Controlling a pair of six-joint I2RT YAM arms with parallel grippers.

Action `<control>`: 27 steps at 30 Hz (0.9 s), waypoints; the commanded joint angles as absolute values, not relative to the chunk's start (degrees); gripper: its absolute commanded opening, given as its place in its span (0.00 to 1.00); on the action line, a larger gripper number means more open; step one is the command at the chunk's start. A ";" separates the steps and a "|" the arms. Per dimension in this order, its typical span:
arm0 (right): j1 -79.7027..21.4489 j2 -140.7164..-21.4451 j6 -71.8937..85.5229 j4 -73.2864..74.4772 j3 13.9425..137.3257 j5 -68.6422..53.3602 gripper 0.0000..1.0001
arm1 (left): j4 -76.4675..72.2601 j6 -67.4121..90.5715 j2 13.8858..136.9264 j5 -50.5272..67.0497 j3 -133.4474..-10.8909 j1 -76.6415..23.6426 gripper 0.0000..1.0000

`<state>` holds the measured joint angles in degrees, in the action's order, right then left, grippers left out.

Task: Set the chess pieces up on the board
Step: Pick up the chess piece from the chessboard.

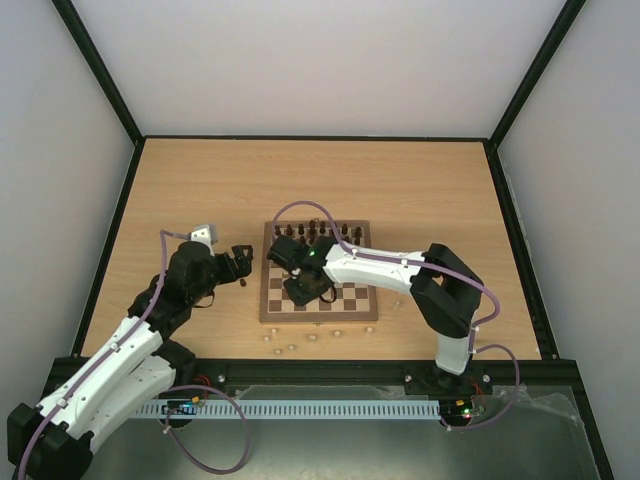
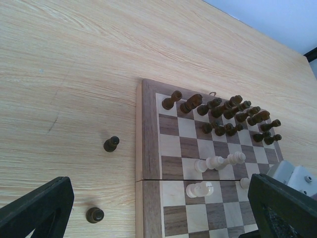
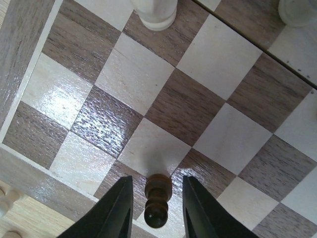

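Observation:
The board [image 1: 270, 300] lies mid-table. Several dark chess pieces [image 2: 233, 111] stand crowded on its far rows. Two pale pieces [image 2: 218, 161] stand upright on middle squares. My right gripper [image 3: 157, 208] is low over the board's near left part [image 1: 305, 288], open. A dark pawn [image 3: 158, 198] stands upright between its fingers [image 3: 116, 213], with a gap on each side. My left gripper [image 2: 159, 198] is open wide and empty, above the table left of the board. Two dark pawns [image 2: 111, 144] stand on the table left of the board [image 2: 147, 148].
Several pale pieces [image 1: 290, 346] lie scattered on the table in front of the board's near edge. Black frame rails [image 1: 120, 230] and white walls bound the wooden tabletop [image 1: 400, 190]. Pale piece bases [image 3: 154, 12] stand on squares beyond the right gripper.

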<state>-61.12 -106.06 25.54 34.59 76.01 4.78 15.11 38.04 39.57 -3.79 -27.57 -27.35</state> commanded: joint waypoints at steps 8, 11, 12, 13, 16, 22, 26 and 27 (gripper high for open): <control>-61.48 -108.30 25.66 37.22 78.02 5.55 0.18 | 15.87 38.24 39.09 -4.59 -27.78 -27.43 0.99; -61.49 -108.24 25.66 37.66 78.10 5.83 0.09 | 15.82 38.19 39.20 -4.57 -27.82 -27.42 0.99; -61.54 -108.17 25.73 37.85 78.11 6.00 0.07 | 15.78 38.16 39.19 -4.57 -27.80 -27.42 1.00; -61.49 -108.11 25.75 38.14 78.13 6.27 0.04 | 15.69 38.16 39.20 -4.57 -27.77 -27.42 0.99; -61.52 -107.19 25.83 39.01 78.19 7.27 0.01 | 15.65 38.22 39.29 -4.50 -27.69 -27.42 1.00; -58.80 -104.42 24.67 41.67 81.22 10.40 0.02 | 15.43 38.20 39.44 -4.59 -27.65 -27.42 0.99; -53.83 -102.71 22.69 44.22 85.44 11.60 0.02 | 15.13 38.08 39.76 -4.57 -27.72 -27.42 0.99; -52.66 -102.51 22.18 44.83 86.62 11.80 0.02 | 15.04 38.06 39.93 -4.65 -27.69 -27.42 0.99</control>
<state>-57.28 -106.04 24.53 39.03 81.67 8.84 15.16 38.02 39.46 -4.10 -27.57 -27.35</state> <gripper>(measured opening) 0.086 0.993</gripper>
